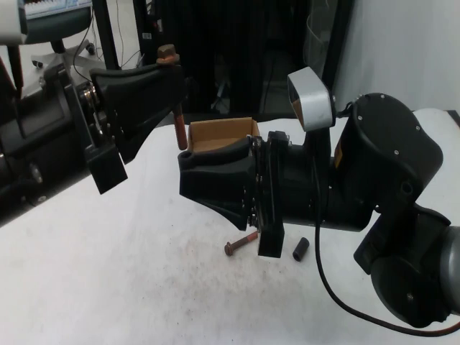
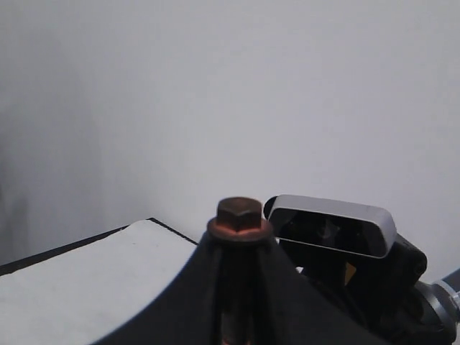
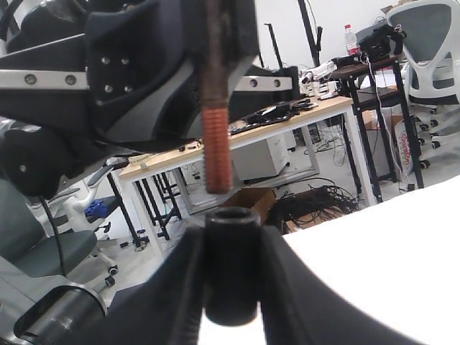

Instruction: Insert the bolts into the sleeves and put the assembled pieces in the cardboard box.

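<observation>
White bench (image 1: 144, 287), two arms working over it. Item 1: left tool (image 1: 172, 85), clenched on a rusty bolt (image 2: 239, 214), head up, threaded end hanging down, held high above the bench. Item 2: right tool (image 3: 231, 241), clenched on a black sleeve (image 3: 231, 273), bore facing up, just under the bolt's tip; tip and bore are close but apart, thread not yet entered. Item 3: cardboard box (image 1: 215, 133), open, on the bench beyond both tools. Item 4: spare bolt (image 1: 241, 244) and spare sleeve (image 1: 300, 249), lying loose on the bench, apart from each other. Risks, as judged: the tip appears slightly off the bore's centre, so a straight descent may land it on the sleeve's rim and jam, or tilt the sleeve in its grip; a hard push may slide the bolt up through the left tool's hold; either piece, knocked free, would drop to the bench and may roll.
</observation>
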Motion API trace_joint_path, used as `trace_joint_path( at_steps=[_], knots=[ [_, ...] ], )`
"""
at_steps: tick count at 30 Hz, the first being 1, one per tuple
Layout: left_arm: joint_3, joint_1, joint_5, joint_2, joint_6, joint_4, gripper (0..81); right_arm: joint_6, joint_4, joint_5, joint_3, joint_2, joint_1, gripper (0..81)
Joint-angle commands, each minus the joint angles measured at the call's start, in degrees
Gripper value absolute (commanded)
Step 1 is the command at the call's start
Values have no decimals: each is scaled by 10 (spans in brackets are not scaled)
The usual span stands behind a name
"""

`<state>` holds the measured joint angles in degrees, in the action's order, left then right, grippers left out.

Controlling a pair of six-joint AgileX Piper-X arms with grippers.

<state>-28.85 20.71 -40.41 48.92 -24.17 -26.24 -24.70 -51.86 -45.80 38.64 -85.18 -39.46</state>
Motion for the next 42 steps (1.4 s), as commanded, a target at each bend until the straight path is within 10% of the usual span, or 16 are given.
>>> trace_joint_path(
  at_steps=[1, 42],
  knots=[
    [-3, 0, -7, -1, -3, -6, 1, -11, -23, -3, 5, 6, 0, 8],
    [-3, 2, -132, -1, 64, 184, 1, -27, -23, -5, 46, 6, 5, 8]
  ],
)
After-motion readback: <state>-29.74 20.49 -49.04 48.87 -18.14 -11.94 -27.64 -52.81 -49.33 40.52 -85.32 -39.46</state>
